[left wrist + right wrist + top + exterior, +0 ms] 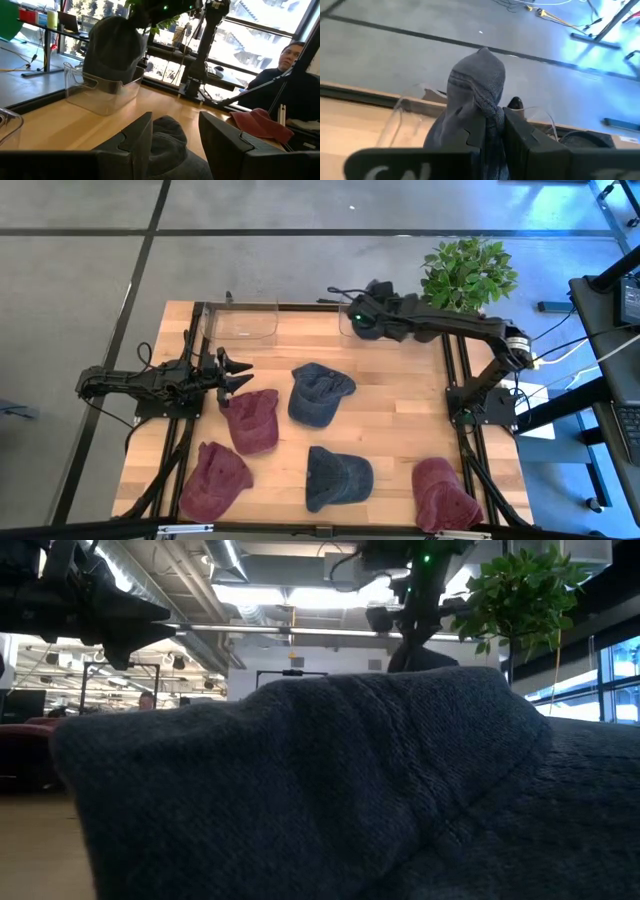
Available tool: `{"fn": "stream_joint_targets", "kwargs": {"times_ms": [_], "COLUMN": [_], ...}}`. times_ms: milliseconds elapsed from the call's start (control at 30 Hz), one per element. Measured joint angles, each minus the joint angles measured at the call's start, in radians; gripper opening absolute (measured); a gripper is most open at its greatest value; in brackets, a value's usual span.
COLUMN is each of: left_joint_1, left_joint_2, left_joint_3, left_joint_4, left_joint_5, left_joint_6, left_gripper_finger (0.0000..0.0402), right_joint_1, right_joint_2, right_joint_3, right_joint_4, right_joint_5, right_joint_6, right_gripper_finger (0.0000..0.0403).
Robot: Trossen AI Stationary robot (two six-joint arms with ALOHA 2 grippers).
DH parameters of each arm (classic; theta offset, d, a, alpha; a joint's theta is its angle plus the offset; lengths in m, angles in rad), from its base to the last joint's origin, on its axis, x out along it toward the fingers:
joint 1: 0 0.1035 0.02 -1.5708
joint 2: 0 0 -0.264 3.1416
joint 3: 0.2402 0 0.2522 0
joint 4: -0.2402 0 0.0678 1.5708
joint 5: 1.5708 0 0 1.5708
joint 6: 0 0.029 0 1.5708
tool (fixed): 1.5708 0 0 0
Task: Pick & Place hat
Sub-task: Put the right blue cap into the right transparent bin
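My right gripper (pixel 492 132) is at the table's far edge, shut on a dark grey hat (pixel 475 90) over a clear bin (pixel 352 323). In the left wrist view the grey hat (pixel 115 50) hangs with its lower part behind the wall of the clear bin (pixel 100 95). My left gripper (pixel 236 376) is open at the table's left, above the table. It stands beside a maroon hat (pixel 252 420) and points toward a blue hat (pixel 318 392); it touches nothing. In its wrist view the left gripper (pixel 175 142) frames that blue hat (pixel 167 145). My right gripper pinches a bunched fold of the grey hat's cloth (pixel 489 112) between its two fingers, coming from above. The hat hangs below the fingers, clear of the table, with its lower part down inside the clear bin.
A second clear bin (pixel 245 322) stands at the far edge, left of the first. More hats lie on the near half of the table: maroon (pixel 215 478), blue (pixel 337 477), maroon (pixel 443 495). A potted plant (pixel 468 272) stands beyond the far right corner. A person (pixel 295 60) sits past the table.
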Motion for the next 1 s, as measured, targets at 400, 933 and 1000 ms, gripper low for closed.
{"fn": "stream_joint_targets", "kwargs": {"times_ms": [400, 933, 1000], "left_joint_1": [0.000, 0.000, 0.000], "left_joint_2": [0.000, 0.000, 0.000], "left_joint_3": [0.000, 0.000, 0.000], "left_joint_4": [0.000, 0.000, 0.000], "left_joint_5": [0.001, 0.001, 0.001], "left_joint_6": [0.000, 0.000, 0.001], "left_gripper_finger": [0.0157, 0.0157, 0.0157], "right_joint_1": [-0.045, -0.078, -0.079], "right_joint_2": [0.085, 0.085, 0.085], "right_joint_3": [0.000, 0.000, 0.000], "right_joint_4": [-0.298, -0.351, -0.351], "right_joint_5": [0.017, -0.026, -0.030], "right_joint_6": [0.092, 0.101, 0.099], "right_gripper_finger": [0.0046, 0.0064, 0.0078]}}
